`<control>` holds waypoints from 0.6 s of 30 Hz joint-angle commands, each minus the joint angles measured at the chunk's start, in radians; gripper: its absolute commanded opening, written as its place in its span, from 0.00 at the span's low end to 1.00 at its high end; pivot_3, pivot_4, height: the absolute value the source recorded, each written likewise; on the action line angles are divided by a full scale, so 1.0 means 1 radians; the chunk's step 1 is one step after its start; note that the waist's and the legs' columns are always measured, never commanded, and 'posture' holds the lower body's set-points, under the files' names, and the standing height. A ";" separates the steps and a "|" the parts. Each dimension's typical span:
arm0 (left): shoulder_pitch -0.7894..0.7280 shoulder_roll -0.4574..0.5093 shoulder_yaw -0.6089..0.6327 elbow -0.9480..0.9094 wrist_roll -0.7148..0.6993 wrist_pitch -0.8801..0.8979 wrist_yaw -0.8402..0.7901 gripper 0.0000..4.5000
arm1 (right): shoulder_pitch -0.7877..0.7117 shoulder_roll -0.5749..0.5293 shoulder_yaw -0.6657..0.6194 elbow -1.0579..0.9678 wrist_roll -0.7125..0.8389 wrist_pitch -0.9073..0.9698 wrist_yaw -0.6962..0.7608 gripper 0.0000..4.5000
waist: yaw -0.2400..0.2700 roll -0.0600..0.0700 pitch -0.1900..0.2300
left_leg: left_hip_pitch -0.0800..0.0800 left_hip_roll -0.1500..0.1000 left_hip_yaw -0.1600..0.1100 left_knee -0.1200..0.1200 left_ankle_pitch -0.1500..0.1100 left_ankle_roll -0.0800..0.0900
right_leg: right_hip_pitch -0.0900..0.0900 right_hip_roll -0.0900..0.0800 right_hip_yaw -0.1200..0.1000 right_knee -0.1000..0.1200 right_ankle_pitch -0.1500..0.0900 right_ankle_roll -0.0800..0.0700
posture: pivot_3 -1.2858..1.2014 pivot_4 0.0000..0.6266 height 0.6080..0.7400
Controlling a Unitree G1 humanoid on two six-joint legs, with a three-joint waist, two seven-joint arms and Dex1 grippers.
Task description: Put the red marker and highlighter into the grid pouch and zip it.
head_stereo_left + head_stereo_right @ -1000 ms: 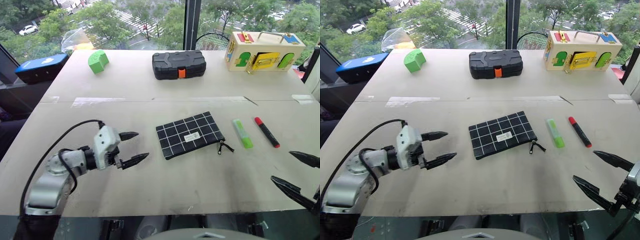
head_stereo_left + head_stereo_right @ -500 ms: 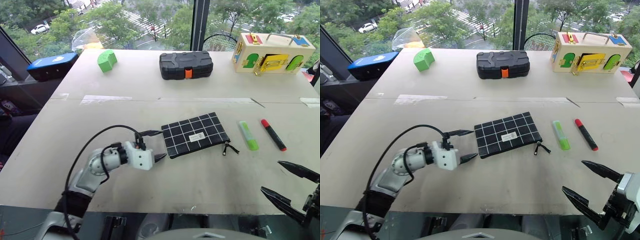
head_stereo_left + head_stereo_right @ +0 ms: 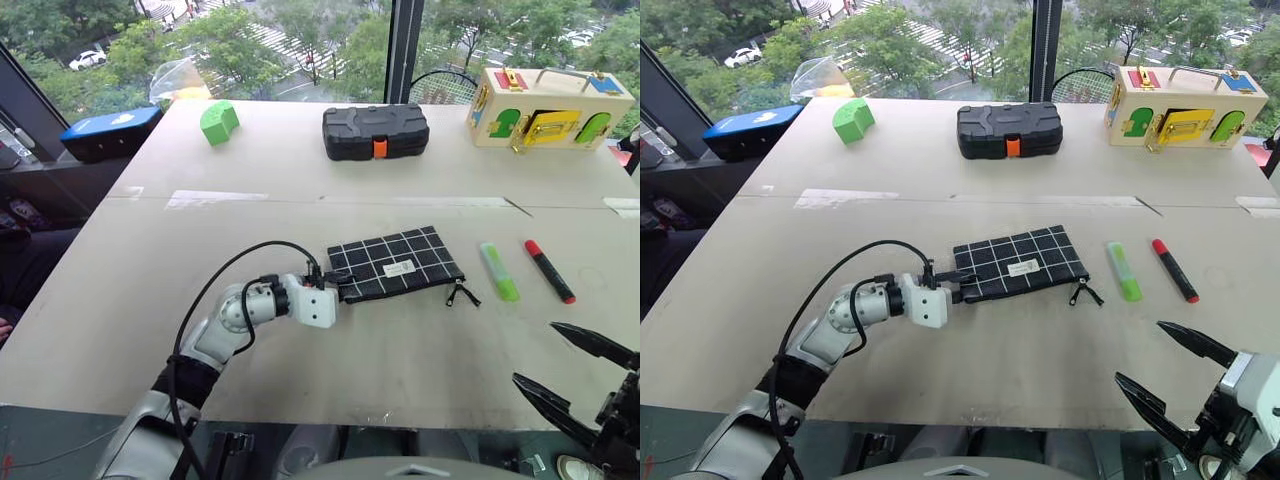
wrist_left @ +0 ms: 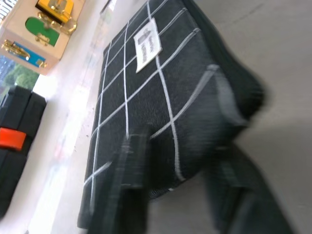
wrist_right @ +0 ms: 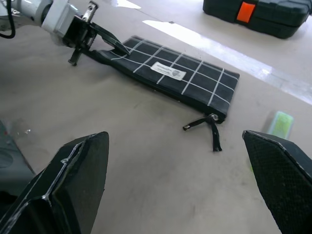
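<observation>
At the flat black white-gridded fabric pouch (image 3: 395, 264), its near corner is pinched by the left gripper (image 3: 958, 285); the right gripper (image 3: 1160, 375) is held agape; fabric could be dragged off-line by a shallow grip.

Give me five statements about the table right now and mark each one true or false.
1. The left gripper is shut on one end of the grid pouch. True.
2. The highlighter is inside the pouch. False: it lies on the table beside the pouch, next to the red marker.
3. The right gripper holds the marker. False: it is open and holds nothing, near the table's front edge.
4. The black case with the orange latch sits behind the pouch, farther from the robot. True.
5. The pouch's zipper pull is at the end that the left gripper holds. False: it is at the opposite end, towards the highlighter.
</observation>
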 commanded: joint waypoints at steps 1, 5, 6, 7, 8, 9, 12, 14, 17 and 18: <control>0.010 -0.029 -0.015 0.033 -0.058 -0.001 -0.007 0.02 | -0.031 -0.003 0.044 -0.059 -0.037 0.019 -0.087 1.00 | -0.002 0.001 -0.001 | 0.000 0.000 0.000 0.000 0.000 0.000 | 0.000 0.000 0.000 0.000 0.000 0.000 | 0.52 0.24 1.00; 0.000 -0.022 0.051 0.027 -0.173 0.024 -0.024 0.02 | -0.111 -0.027 0.116 -0.151 -0.050 0.215 -0.304 1.00 | -0.004 0.000 0.000 | 0.000 0.000 -0.002 0.000 0.000 0.000 | -0.001 0.000 0.000 0.001 0.000 0.000 | 0.52 0.24 1.00; -0.003 -0.011 0.069 0.022 -0.200 0.021 -0.031 0.02 | -0.151 -0.046 0.148 -0.173 -0.057 0.291 -0.389 1.00 | -0.006 -0.001 0.000 | -0.001 0.000 -0.003 0.000 0.000 0.000 | -0.001 0.001 0.000 0.001 0.000 -0.001 | 0.52 0.24 1.00; -0.007 -0.001 0.082 0.019 -0.217 0.017 -0.034 0.02 | -0.194 -0.067 0.177 -0.186 -0.038 0.364 -0.454 1.00 | -0.006 -0.002 0.001 | -0.001 0.001 -0.005 0.000 0.000 -0.001 | -0.002 0.001 -0.001 0.001 0.001 -0.002 | 0.52 0.24 1.00; -0.012 0.011 0.094 0.015 -0.224 0.015 -0.034 0.02 | -0.264 -0.081 0.209 -0.179 0.018 0.464 -0.516 1.00 | -0.008 -0.004 0.001 | -0.001 0.001 -0.005 0.000 0.000 -0.001 | -0.002 0.001 -0.001 0.001 0.002 -0.003 | 0.52 0.24 1.00; -0.015 0.018 0.100 0.011 -0.228 0.018 -0.035 0.02 | -0.329 -0.083 0.233 -0.164 0.055 0.534 -0.564 1.00 | -0.015 -0.005 0.001 | -0.001 0.001 -0.006 0.000 0.000 -0.001 | -0.002 0.001 -0.001 0.001 0.002 -0.003 | 0.52 0.24 1.00; -0.018 0.034 0.109 -0.002 -0.231 0.014 -0.039 0.02 | -0.555 -0.056 0.307 -0.085 0.103 0.750 -0.720 1.00 | -0.026 -0.005 0.002 | -0.001 0.001 -0.006 0.000 0.000 -0.001 | -0.001 0.002 -0.001 0.001 0.002 -0.004 | 0.52 0.24 1.00; -0.011 0.042 0.112 -0.012 -0.224 0.008 -0.038 0.02 | -0.681 -0.030 0.343 -0.027 0.120 0.849 -0.783 1.00 | -0.025 -0.005 0.002 | -0.001 0.000 -0.006 0.001 0.000 -0.001 | -0.001 0.001 -0.001 0.000 0.003 -0.004 | 0.52 0.24 1.00; 0.007 0.047 0.113 -0.039 -0.216 0.018 -0.028 0.02 | -0.845 0.039 0.363 0.074 0.159 0.976 -0.857 1.00 | -0.031 -0.006 0.002 | -0.003 0.000 -0.006 0.000 0.003 -0.005 | -0.002 0.002 -0.005 -0.001 0.003 -0.005 | 0.52 0.24 1.00; 0.012 0.047 0.113 -0.049 -0.214 0.023 -0.025 0.02 | -0.884 0.053 0.369 0.096 0.160 1.002 -0.872 1.00 | -0.033 -0.006 0.002 | -0.003 0.000 -0.006 0.000 0.003 -0.005 | -0.002 0.002 -0.005 -0.001 0.003 -0.005 | 0.52 0.24 1.00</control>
